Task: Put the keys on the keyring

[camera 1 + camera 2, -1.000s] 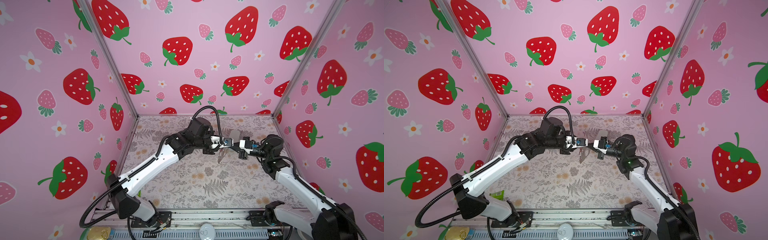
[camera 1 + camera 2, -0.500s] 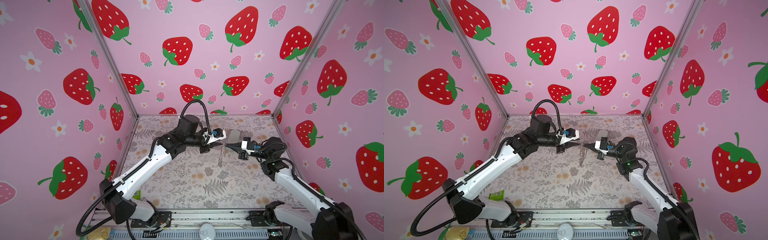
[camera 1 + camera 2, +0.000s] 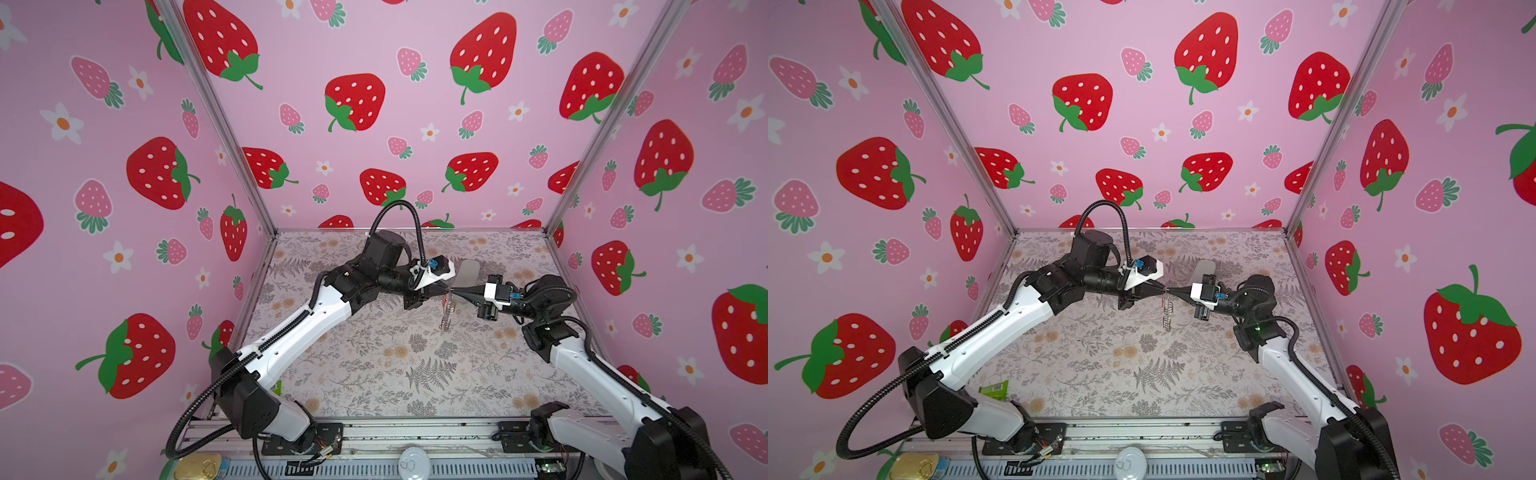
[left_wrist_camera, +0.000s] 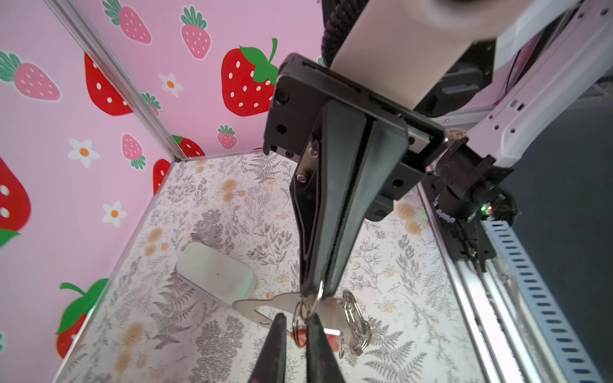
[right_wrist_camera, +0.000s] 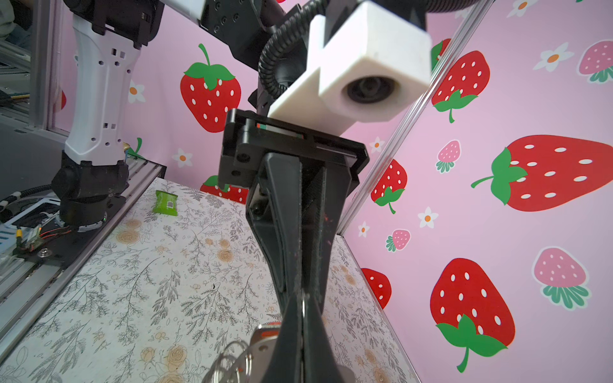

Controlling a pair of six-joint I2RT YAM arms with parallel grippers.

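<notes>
Top views: the left claw and right claw meet tip to tip above the back half of the counter, right of its middle. The keyring hangs from that junction as a chain of rings.

Left wrist view: the right claw is clamped on 1 ring of the keyring. The left claw has its jaws close, with a narrow slit between. A ring and the red tag of the keys sit there, and I cannot tell whether it grips them. A pale green case lies behind.

Right wrist view: a green packet lies near the front-left corner.
</notes>
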